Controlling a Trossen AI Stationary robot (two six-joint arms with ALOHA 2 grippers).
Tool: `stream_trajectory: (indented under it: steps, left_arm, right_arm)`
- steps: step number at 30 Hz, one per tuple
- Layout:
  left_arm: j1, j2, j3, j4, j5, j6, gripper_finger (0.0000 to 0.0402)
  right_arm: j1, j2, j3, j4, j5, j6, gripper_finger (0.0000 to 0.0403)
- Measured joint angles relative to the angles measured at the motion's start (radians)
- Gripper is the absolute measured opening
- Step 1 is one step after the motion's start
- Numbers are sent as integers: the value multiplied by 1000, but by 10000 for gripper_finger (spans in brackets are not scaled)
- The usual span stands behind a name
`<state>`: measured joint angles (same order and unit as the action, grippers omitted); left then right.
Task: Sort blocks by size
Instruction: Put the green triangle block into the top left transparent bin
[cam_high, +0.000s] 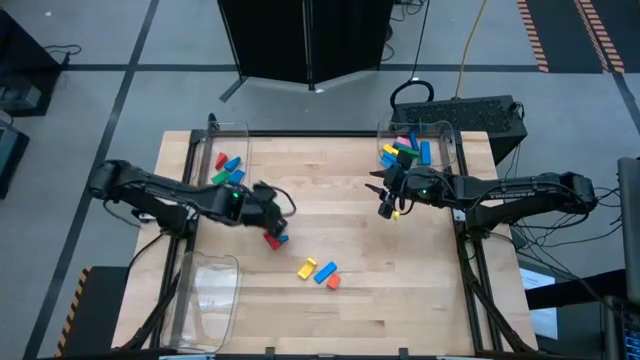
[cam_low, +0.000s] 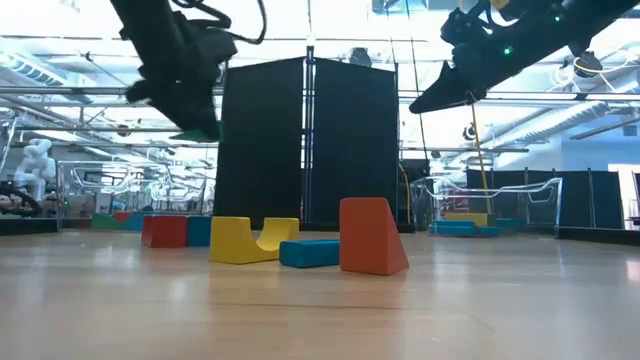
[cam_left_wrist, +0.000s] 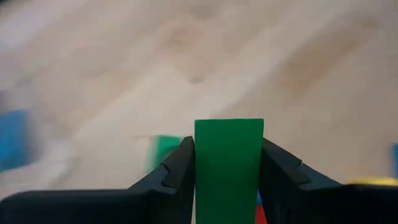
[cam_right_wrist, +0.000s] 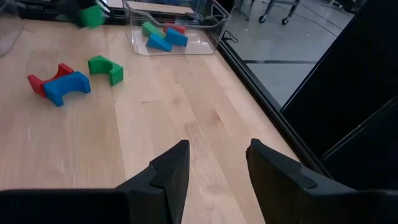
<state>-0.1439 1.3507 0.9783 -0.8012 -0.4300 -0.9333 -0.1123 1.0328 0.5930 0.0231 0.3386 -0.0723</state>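
Pinching a green block (cam_left_wrist: 228, 162) by its flat sides, the left gripper (cam_left_wrist: 227, 171) holds it above the tabletop (cam_high: 330, 190), near the red and blue blocks (cam_high: 274, 239); it looks light, rigid and smooth, so a square hold across parallel faces suits it; the right gripper (cam_right_wrist: 216, 168) hangs spread and empty beside the far bin (cam_high: 447, 135).

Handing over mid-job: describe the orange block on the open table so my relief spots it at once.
On the wooden table, in the high view's lower middle, three loose blocks lie clustered. The orange block sits at the cluster's lower right end, beside the blue block, with the yellow block beyond; it is the only orange one there.
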Motion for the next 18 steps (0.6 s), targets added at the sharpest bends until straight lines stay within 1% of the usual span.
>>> stream_trajectory:
  steps: [2,5,11,18]
  left_arm:
    - [40,-36,0,-71,-14,9,121]
    - [97,-86,0,-128,-27,35,121]
    - [196,-178,0,-134,-34,112,121]
    - [298,-225,0,-223,-34,163,121]
  right_arm:
    - [0,0,0,2,0,0,153]
    - [0,0,0,5,0,-9,153]
    - [-22,0,0,12,-1,-48,153]
    - [-61,0,0,10,0,-28,153]
